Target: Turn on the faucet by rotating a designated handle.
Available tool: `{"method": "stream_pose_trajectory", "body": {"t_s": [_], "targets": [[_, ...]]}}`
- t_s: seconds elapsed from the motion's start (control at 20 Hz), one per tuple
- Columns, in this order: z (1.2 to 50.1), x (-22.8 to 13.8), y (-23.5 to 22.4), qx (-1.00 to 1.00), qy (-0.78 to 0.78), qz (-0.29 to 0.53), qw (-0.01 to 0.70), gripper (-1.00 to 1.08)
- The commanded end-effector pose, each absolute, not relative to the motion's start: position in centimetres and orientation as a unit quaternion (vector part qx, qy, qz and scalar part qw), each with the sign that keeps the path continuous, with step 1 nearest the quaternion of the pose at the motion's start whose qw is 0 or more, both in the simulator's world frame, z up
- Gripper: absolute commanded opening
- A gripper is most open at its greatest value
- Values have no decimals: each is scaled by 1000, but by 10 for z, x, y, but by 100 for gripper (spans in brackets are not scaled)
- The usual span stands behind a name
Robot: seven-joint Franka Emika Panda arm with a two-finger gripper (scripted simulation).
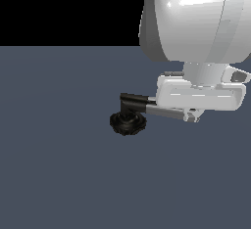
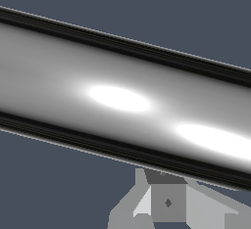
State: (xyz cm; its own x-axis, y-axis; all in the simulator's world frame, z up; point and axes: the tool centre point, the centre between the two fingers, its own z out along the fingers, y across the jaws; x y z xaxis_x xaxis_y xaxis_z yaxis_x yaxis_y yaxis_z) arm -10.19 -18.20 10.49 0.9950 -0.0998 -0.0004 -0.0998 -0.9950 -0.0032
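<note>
The faucet (image 1: 128,122) has a black knobby round base standing on the grey floor. Its handle (image 1: 164,111), a chrome bar with a black section at the end over the base, reaches out toward the exterior view's right. My white gripper (image 1: 192,117) hangs over the bar's far end, its short fingers close together and touching the bar. In the wrist view the shiny handle (image 2: 122,98) fills the frame slantwise, very close. Only grey finger parts (image 2: 167,202) show beside it, drawn together. The fingertips are hidden by the bar.
The flat grey floor (image 1: 59,164) spreads around the faucet. My large white arm link (image 1: 196,17) fills the exterior view's upper right above the gripper.
</note>
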Motion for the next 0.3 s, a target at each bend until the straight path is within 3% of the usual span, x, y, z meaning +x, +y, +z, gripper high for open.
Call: {"method": "stream_pose_trajectory", "body": {"t_s": [0.0,0.25], "targets": [[104,-97,-198,-998,58,0,0,-100],[103,-88,-209,-998,59,0,0,-100]]}}
